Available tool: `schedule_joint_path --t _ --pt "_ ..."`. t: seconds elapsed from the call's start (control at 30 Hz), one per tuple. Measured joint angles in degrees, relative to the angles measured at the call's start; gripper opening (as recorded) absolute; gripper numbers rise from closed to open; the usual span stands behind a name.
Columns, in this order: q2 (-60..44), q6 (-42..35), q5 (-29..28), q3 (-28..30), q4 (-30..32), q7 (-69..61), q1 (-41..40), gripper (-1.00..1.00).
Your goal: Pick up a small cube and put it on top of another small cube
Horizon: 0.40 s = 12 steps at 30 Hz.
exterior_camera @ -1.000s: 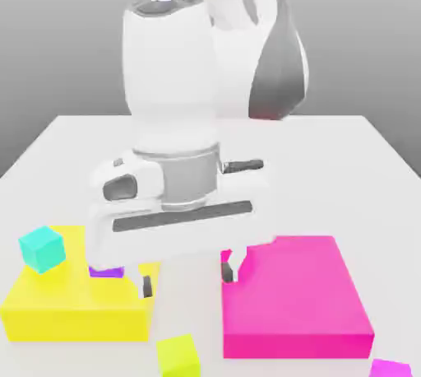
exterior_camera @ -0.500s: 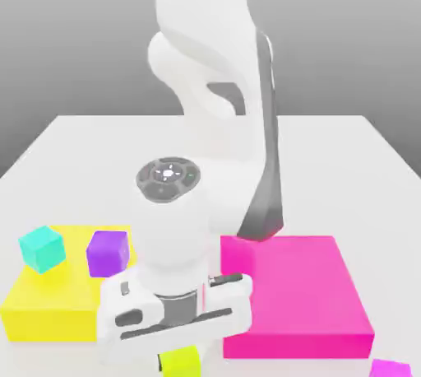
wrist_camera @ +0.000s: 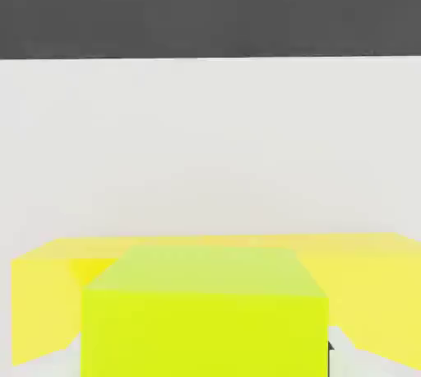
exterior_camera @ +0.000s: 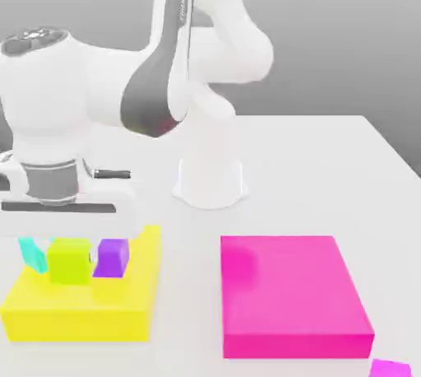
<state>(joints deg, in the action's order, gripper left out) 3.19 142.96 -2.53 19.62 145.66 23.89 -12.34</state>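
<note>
Carried from the near part of the surface (exterior_camera: 312, 178) to the yellow block (exterior_camera: 78, 323), toward the exterior view's left, with the lime cube (exterior_camera: 70, 262) pinched in the fingers (wrist_camera: 355, 360).
Now held between the cyan cube (exterior_camera: 33, 254) and purple cube (exterior_camera: 113, 258) in the exterior view; picked up, so probably left only to align and stack, on which cube uncertain. Too small to read: lettering on the arm (exterior_camera: 182, 5).
</note>
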Motion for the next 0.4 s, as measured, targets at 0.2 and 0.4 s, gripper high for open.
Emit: schedule_joint_path --t 0.2,0.4 --pt "3.81 -0.14 -1.29 3.40 3.76 0.48 -4.66 -1.00" --pt "-1.27 5.79 1.56 3.59 4.94 -1.65 -4.53 1.00"
